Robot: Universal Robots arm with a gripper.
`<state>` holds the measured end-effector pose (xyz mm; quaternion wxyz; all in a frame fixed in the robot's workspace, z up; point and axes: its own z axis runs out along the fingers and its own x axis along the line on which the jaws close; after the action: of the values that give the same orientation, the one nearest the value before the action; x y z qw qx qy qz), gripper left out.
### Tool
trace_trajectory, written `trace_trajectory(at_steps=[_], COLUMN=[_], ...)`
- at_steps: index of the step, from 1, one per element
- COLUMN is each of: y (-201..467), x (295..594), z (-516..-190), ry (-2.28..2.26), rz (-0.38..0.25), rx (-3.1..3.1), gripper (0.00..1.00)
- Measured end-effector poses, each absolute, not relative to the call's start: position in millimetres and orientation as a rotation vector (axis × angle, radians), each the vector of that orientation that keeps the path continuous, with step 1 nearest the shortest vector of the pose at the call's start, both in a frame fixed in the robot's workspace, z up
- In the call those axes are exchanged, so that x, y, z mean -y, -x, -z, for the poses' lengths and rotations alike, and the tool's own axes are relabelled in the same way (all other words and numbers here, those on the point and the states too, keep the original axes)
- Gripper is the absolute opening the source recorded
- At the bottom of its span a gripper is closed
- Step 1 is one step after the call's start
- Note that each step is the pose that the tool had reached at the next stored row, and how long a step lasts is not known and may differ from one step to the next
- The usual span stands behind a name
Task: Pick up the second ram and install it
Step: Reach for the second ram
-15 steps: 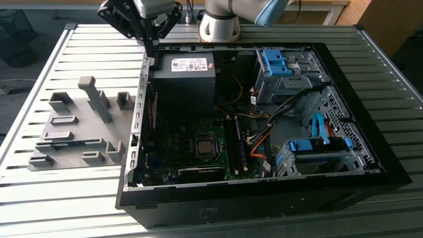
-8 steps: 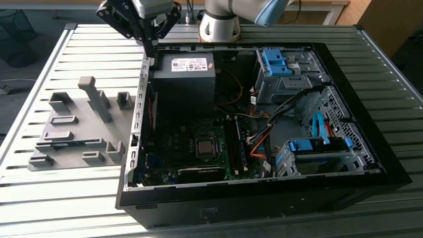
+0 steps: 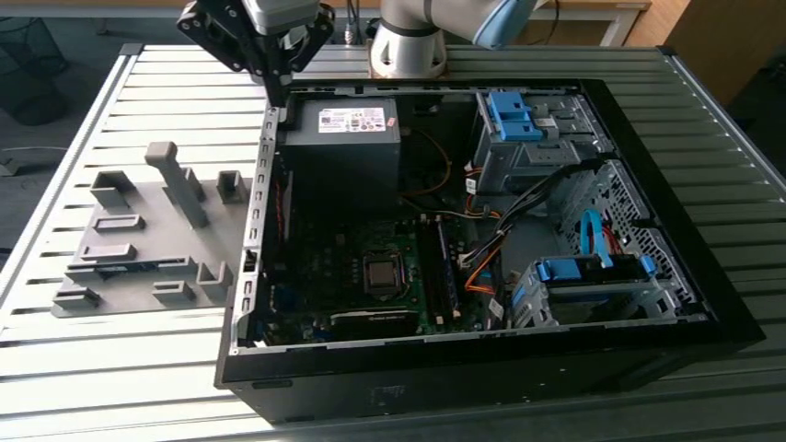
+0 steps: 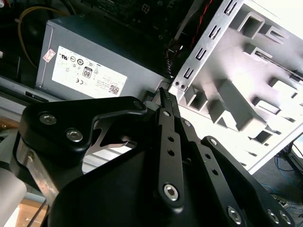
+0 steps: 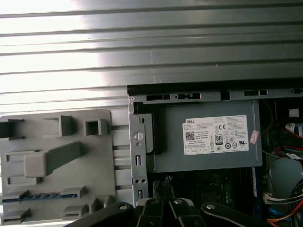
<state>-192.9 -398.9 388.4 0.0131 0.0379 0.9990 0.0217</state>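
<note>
The second ram [image 5: 40, 195] is a thin blue-green stick standing on edge in a long slot of the grey fixture plate [image 5: 57, 137]. In the exterior view that slot [image 3: 123, 267] is near the front of the fixture plate [image 3: 135, 216], on the exterior view's left of the open computer case [image 3: 491, 230]. My gripper [image 3: 280, 97] hangs over the case's back left corner, by the power supply [image 3: 344, 147], well away from the ram. Its fingers [image 5: 163, 189] are together with nothing between them, and the fingertips [image 4: 164, 92] point at the case wall.
A tall grey post [image 3: 179, 184] and several low blocks rise from the fixture plate. Inside the case are the motherboard [image 3: 368, 267], dark memory slots [image 3: 440, 267], loose cables [image 3: 491, 249] and blue drive brackets [image 3: 590, 272]. The slatted metal table [image 3: 123, 368] surrounds everything.
</note>
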Motion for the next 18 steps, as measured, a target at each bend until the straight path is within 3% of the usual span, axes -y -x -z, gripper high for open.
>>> trace_trajectory(at_steps=[18], y=[196.9], x=[398.9], z=[-387.8], ry=[-0.118], rz=[-0.068], rx=[-3.112], gripper=[0.11])
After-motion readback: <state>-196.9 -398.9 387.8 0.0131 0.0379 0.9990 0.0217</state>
